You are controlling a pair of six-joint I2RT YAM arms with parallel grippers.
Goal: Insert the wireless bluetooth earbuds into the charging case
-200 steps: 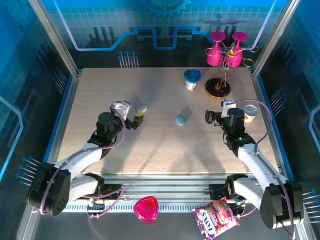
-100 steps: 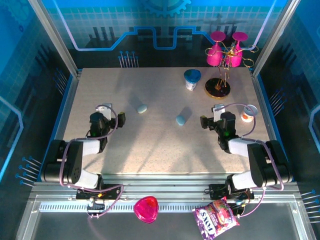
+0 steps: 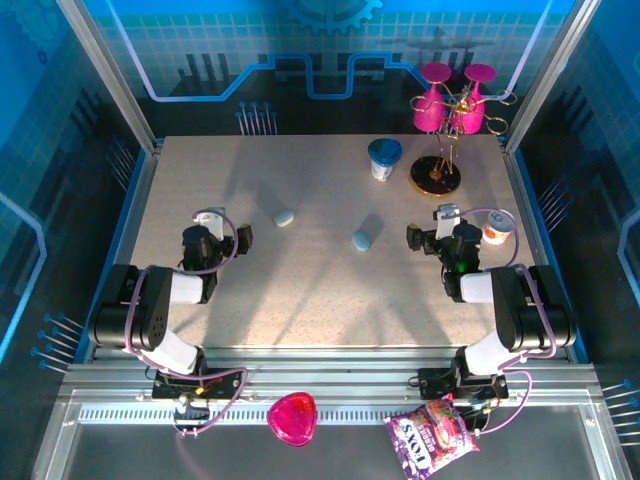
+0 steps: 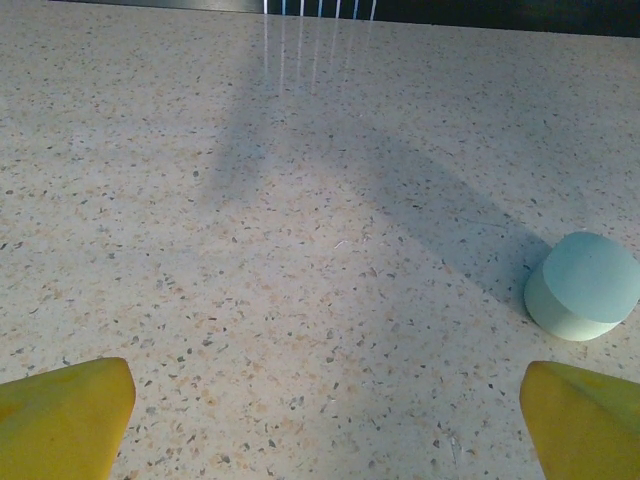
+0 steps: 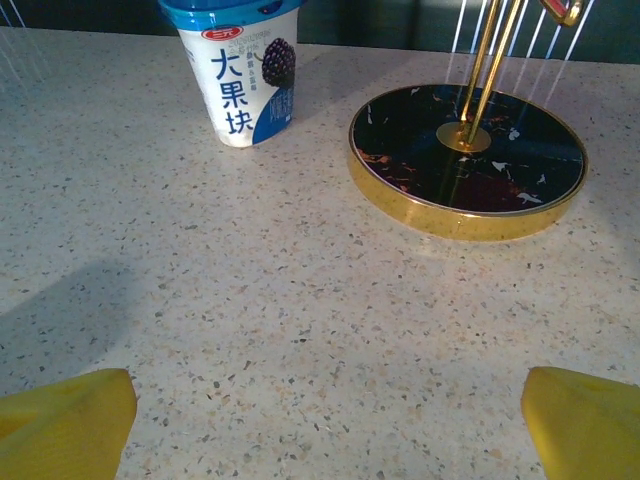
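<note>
Two pale blue pebble-shaped charging cases lie on the speckled table, one left of centre (image 3: 285, 217) and one at the centre (image 3: 361, 240). The left one (image 4: 582, 285) is ahead and to the right of my left gripper (image 4: 328, 390), well clear of its yellow fingertips (image 4: 70, 410). From above, my left gripper (image 3: 218, 236) sits low on the left, open and empty. On the right, my right gripper (image 3: 440, 233) is also open and empty, with bare table between its fingertips (image 5: 70, 415). The earbuds are out of view.
A blue-lidded yogurt cup (image 3: 384, 158) (image 5: 240, 75) and a black, gold-rimmed stand base (image 5: 467, 160) with pink glasses (image 3: 440, 100) stand at the back right. A small cup (image 3: 497, 226) is right of the right gripper. A pink item (image 3: 292, 417) and snack bag (image 3: 430, 440) lie off the table.
Both arms have pulled back toward the near edge and folded. The left gripper moved left, away from the left case. Both stayed open.
</note>
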